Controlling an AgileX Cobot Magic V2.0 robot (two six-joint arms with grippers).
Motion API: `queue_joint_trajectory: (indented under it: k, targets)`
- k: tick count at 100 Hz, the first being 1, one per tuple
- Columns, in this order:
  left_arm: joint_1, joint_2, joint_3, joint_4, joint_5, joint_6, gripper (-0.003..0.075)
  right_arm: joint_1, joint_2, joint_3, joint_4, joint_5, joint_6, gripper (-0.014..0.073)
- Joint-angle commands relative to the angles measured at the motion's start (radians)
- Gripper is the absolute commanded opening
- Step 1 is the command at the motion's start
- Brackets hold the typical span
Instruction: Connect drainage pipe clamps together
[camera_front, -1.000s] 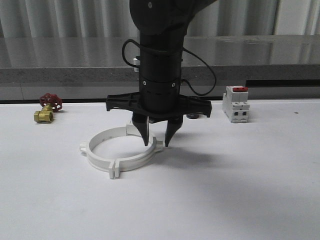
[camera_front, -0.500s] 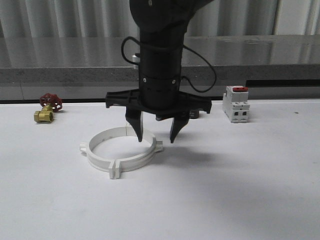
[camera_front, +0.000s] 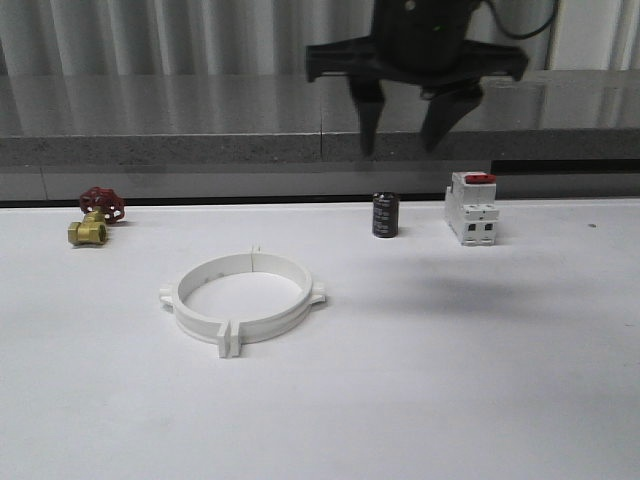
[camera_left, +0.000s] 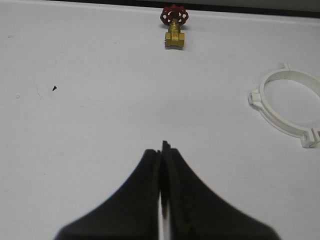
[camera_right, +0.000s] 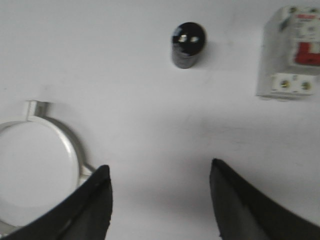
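The two white drainage pipe clamps (camera_front: 243, 302) lie joined as one flat ring on the white table, left of centre. The same ring shows in the left wrist view (camera_left: 290, 106) and in the right wrist view (camera_right: 42, 165). My right gripper (camera_front: 402, 150) hangs high above the table, right of the ring, open and empty; its black fingers (camera_right: 90, 200) are spread wide. My left gripper (camera_left: 161, 148) is shut with nothing in it, over bare table well away from the ring.
A brass valve with a red handwheel (camera_front: 95, 217) sits at the far left. A small black cylinder (camera_front: 385, 215) and a white breaker with a red top (camera_front: 471, 207) stand at the back right. A grey ledge (camera_front: 150, 150) runs behind the table.
My right gripper opened, let go of the ring's right side, then rose and moved right. The ring stays on the table, and the black cylinder is now uncovered.
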Motion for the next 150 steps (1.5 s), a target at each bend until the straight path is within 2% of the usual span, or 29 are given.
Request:
queue_joint_trajectory:
  k: [1,32,56,75,84,107,150]
  targets:
    - [0.003,0.004,-0.028,-0.002,-0.071,0.001,-0.0021,-0.052,-0.125,0.036,-0.015,-0.018,-0.081,0.0435]
    - [0.003,0.004,-0.028,-0.002,-0.071,0.001,-0.0021,-0.241,-0.429,0.375,-0.007,-0.072,-0.153,0.0435]
    - [0.003,0.004,-0.028,-0.002,-0.071,0.001,-0.0021,-0.261,-0.679,0.661,0.013,-0.121,-0.152,0.0435]
    - [0.003,0.004,-0.028,-0.002,-0.071,0.001,-0.0021,-0.261,-0.839,0.814,0.033,-0.128,-0.151,0.043]
    - [0.003,0.004,-0.028,-0.002,-0.071,0.001,-0.0021,-0.261,-0.903,0.861,0.033,-0.125,-0.151,0.0348]
    - [0.003,0.004,-0.028,-0.002,-0.071,0.001,-0.0021,-0.261,-0.994,0.904,0.033,-0.126,-0.151,-0.0073]
    - [0.003,0.004,-0.028,-0.002,-0.071,0.001,-0.002,-0.261,-0.993,0.904,0.033,-0.129,-0.151,-0.0067]
